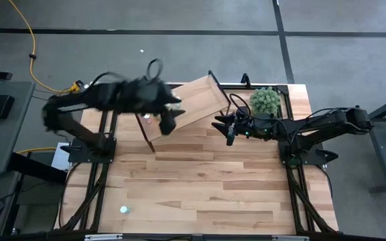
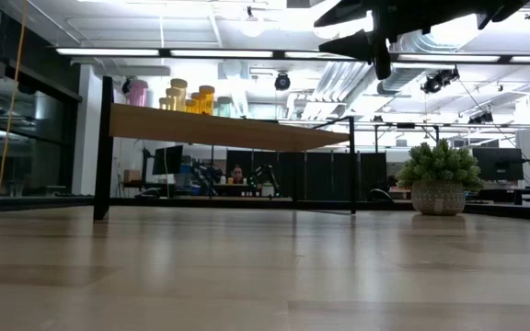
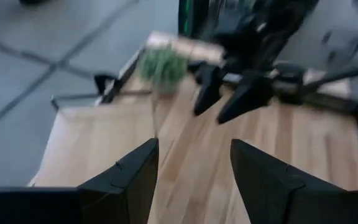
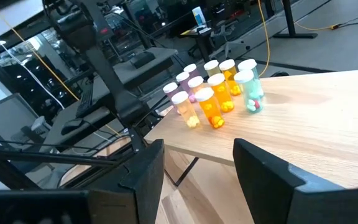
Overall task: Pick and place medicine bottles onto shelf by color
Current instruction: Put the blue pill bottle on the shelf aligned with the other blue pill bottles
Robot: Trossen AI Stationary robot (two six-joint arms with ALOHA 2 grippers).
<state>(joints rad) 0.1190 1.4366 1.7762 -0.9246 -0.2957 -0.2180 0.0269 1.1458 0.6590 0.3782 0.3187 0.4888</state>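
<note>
Several medicine bottles (image 4: 216, 93) with white caps and orange, yellow, pink and teal bodies stand upright in a cluster near one corner of the light-wood shelf (image 4: 303, 124). They also show in the low view (image 2: 184, 96) on the shelf (image 2: 228, 129). In the high view my left arm covers them. My left gripper (image 1: 171, 119) is open and empty over the shelf's (image 1: 196, 100) near edge; its fingers show apart in the left wrist view (image 3: 194, 149). My right gripper (image 1: 221, 126) is open and empty off the shelf's right end, facing the bottles (image 4: 197, 149). One more bottle (image 1: 123, 209) stands on the table at the near left.
A fuzzy green plant in a pot (image 1: 265, 100) stands at the table's far right, close behind my right gripper, and shows in the low view (image 2: 440, 179). The shelf stands on thin black legs (image 2: 102, 147). Bare plank tabletop (image 1: 213, 187) lies toward the near edge.
</note>
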